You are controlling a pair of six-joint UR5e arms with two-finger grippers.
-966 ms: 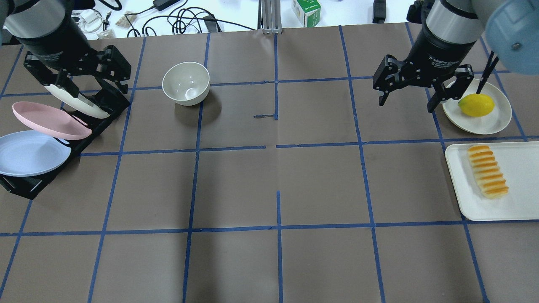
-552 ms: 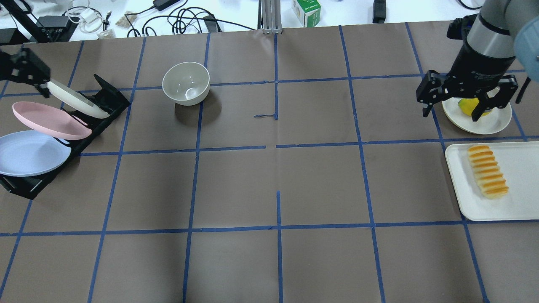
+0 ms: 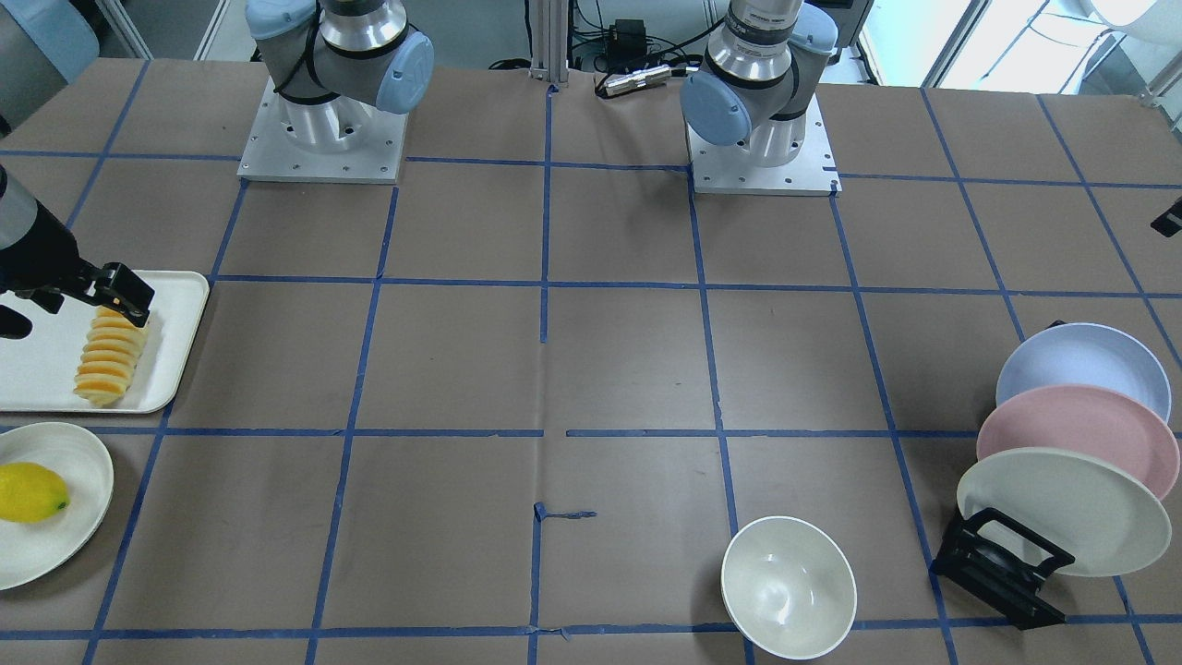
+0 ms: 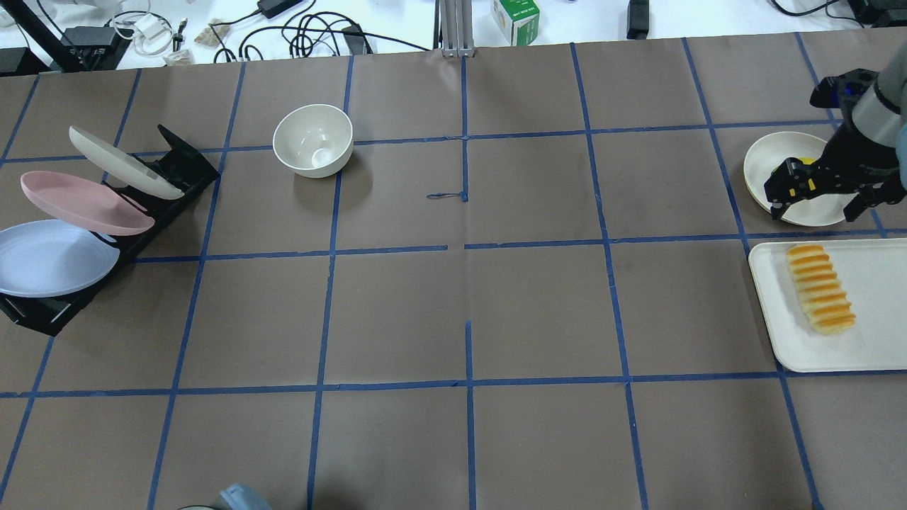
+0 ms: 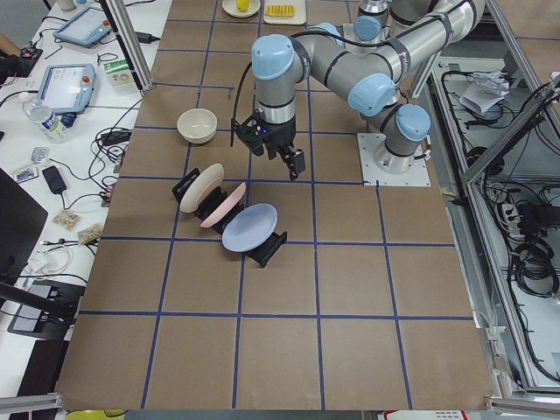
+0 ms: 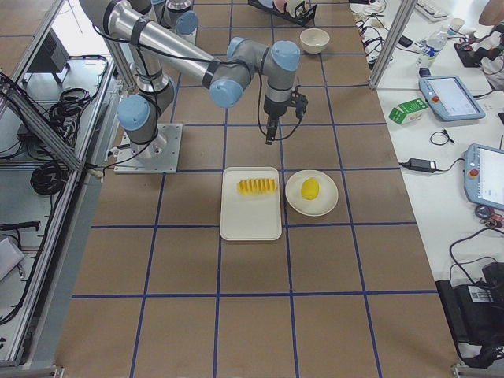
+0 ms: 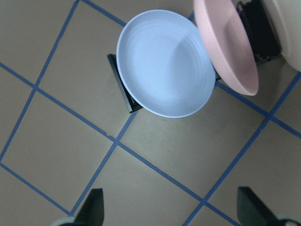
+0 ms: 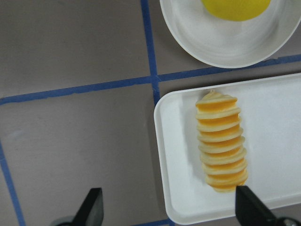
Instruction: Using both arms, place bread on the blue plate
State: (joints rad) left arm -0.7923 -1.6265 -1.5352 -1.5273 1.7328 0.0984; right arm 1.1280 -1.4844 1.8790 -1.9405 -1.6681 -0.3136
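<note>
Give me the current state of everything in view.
bread: lying on white tray, ungrasped
blue plate: tilted in black rack, empty
pink plate: tilted in rack
cream plate: tilted in rack
bowl: upright, empty
lemon: on round white plate
left gripper: open, empty
right gripper: open, empty

Seen from overhead, the right gripper point(image 4: 813, 209) covers most of the lemon point(image 4: 804, 161), and the white tray point(image 4: 776, 333) runs off the right edge. From the front, the same gripper is cut by the left edge and masks one end of the bread point(image 3: 106, 360). The blue plate point(image 4: 49, 258) is cropped at the overhead view's left edge, part of its rim beneath the pink plate point(image 4: 85, 202). The left gripper point(image 7: 171, 209) shows only two fingertips at its wrist camera's bottom edge.
</note>
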